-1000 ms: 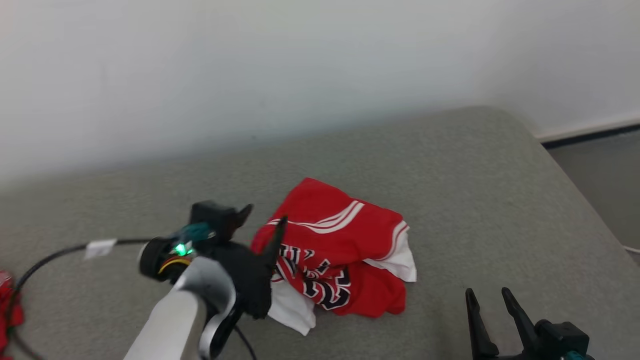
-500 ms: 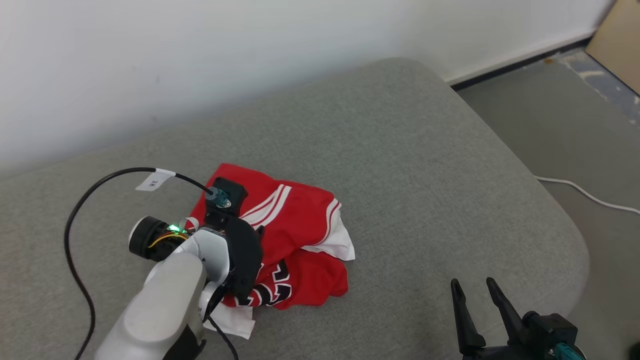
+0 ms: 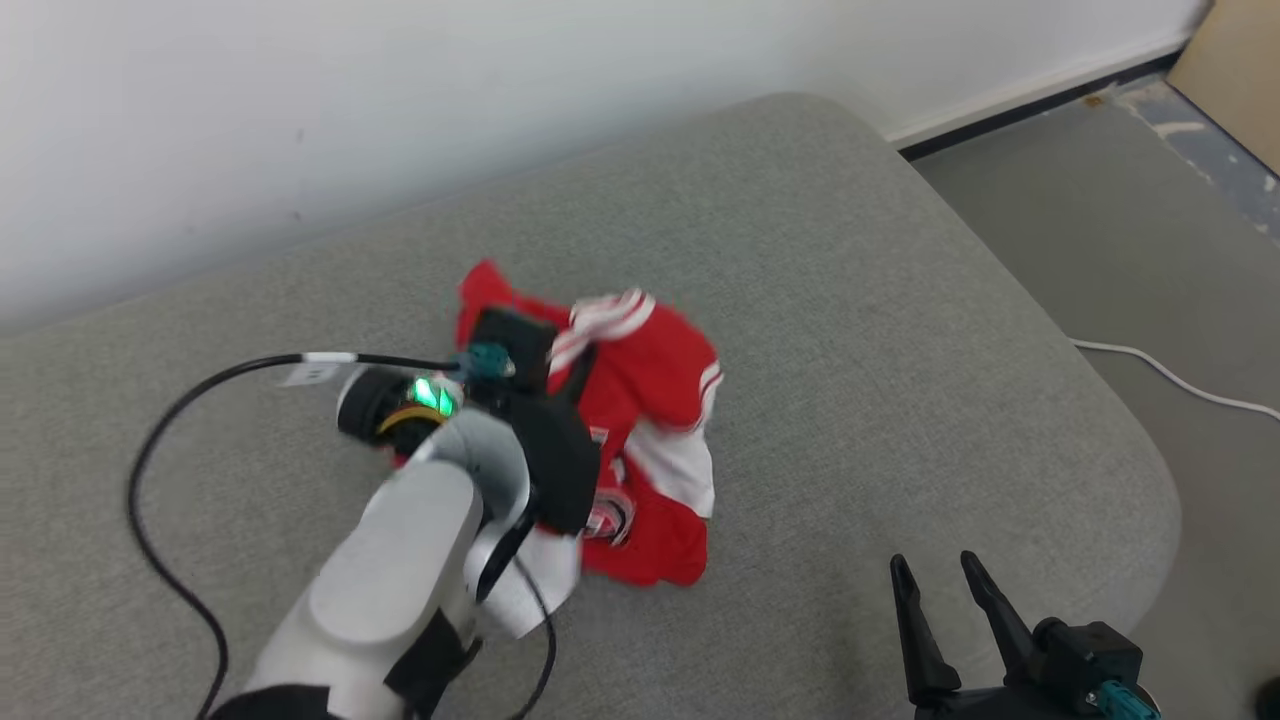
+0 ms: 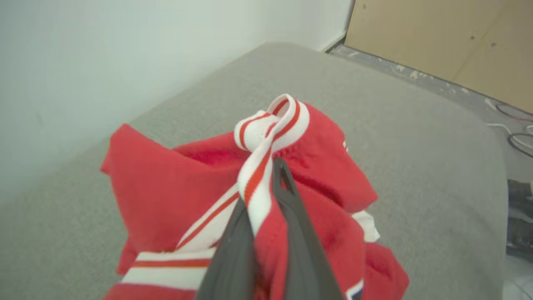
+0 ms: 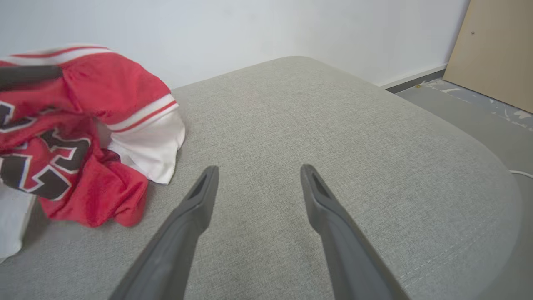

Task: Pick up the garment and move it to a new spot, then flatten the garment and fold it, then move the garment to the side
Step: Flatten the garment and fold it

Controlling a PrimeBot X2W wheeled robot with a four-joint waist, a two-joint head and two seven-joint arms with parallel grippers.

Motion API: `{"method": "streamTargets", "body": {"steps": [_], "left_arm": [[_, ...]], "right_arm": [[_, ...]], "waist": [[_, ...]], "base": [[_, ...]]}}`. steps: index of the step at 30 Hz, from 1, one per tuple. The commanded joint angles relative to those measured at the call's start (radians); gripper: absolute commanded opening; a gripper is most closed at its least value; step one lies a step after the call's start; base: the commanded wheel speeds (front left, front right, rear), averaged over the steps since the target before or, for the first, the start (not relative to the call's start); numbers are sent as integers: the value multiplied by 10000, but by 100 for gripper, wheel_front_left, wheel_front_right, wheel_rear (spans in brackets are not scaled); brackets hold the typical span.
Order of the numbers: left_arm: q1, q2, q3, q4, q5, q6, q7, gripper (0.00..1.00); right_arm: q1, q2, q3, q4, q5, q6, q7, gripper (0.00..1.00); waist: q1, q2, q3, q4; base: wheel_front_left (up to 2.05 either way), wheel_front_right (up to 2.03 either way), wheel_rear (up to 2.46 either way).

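On your far left, a thin black cable (image 3: pixel 160 440) is looping across the grey fabric cushion (image 3: pixel 850 300) toward the wrist of your pale left arm. Just right of it, your left gripper (image 4: pixel 266 183) is standing closed, its two dark fingers pinching a fold of the red basketball jersey with white striped trim and black lettering (image 3: pixel 660 400). In the wrist view, the ribbed white-and-red band is bunching up above the fingertips. The jersey is sitting crumpled near the middle of the cushion, its upper part pulled up at the grip while its lower folds are resting on the fabric. Further right, well apart from the jersey, your right gripper (image 3: pixel 935 575) is hovering over bare cushion with its fingers spread wide and nothing between them. Beyond the cushion's right edge, a white cord (image 3: pixel 1170 375) is trailing over the grey floor (image 3: pixel 1100 220), and a tan board (image 3: pixel 1240 70) is showing at the top corner.
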Motion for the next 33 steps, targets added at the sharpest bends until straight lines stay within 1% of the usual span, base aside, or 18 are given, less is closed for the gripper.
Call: {"method": "streamTargets", "body": {"steps": [1,4,6,8,10,14,15,16,17,18,21,25,28,33], "left_arm": [[-211,-35,104,-149,-45,23,-406,0],[-589,-211,493,-775,-160,368,-2194,0],[-649,-278,687,-1098,-356,531,-2902,0],[-474,-319,746,-1349,-636,637,-3116,0],[-65,-324,739,-1442,-763,800,-2996,0],[1217,-237,540,-1334,-1053,813,-2802,0],[1644,-202,446,-1158,-1123,806,-2661,9],[2008,-126,209,-915,-1100,679,-2454,47],[2342,-123,138,-655,-1246,636,-2249,100],[2586,-80,95,-408,-1330,607,-2116,100],[3093,-56,125,12,-1493,613,-2141,100],[3338,29,254,68,-1796,512,-2088,100],[2928,96,300,-258,-1877,464,-1955,100],[2264,96,110,-495,-1704,501,-1385,100]], "right_arm": [[-11,1,19,-6,-81,31,1,100],[65,4,14,-20,-145,31,62,100],[157,1,-71,-75,-179,31,101,100],[236,3,-190,-145,-231,31,157,100],[340,1,-313,-250,-298,31,221,100],[532,3,-365,-408,-259,31,336,100],[558,6,-326,-441,-226,31,370,100],[574,6,-267,-469,-194,31,401,100],[576,6,-226,-488,-167,31,417,100],[581,4,-155,-499,-159,31,437,100],[604,0,-110,-540,-113,31,488,100],[689,3,-169,-597,-123,31,542,100],[713,1,-156,-598,-134,31,581,100],[593,0,5,-593,-52,31,550,100]], "waist": [[-1,-1,-191,214],[-1,-1,-386,488],[-1,-1,-504,738],[-1,-1,-608,1062],[-1,-1,-704,1461],[-1,-1,-866,2265],[-1,-1,-901,2436],[-1,-1,-923,2601],[-1,-1,-951,2738],[-1,-1,-982,2863],[-1,-1,-1052,3162],[-1,-1,-1130,3381],[-1,-1,-1163,3395],[-1,-1,-1122,3118]], "base": [[0,0,0],[0,0,0],[0,0,0],[0,0,0],[0,0,0],[0,0,0],[0,0,0],[0,0,0],[0,0,0],[0,0,0],[0,0,0],[0,0,0],[0,0,0],[0,0,0]]}}
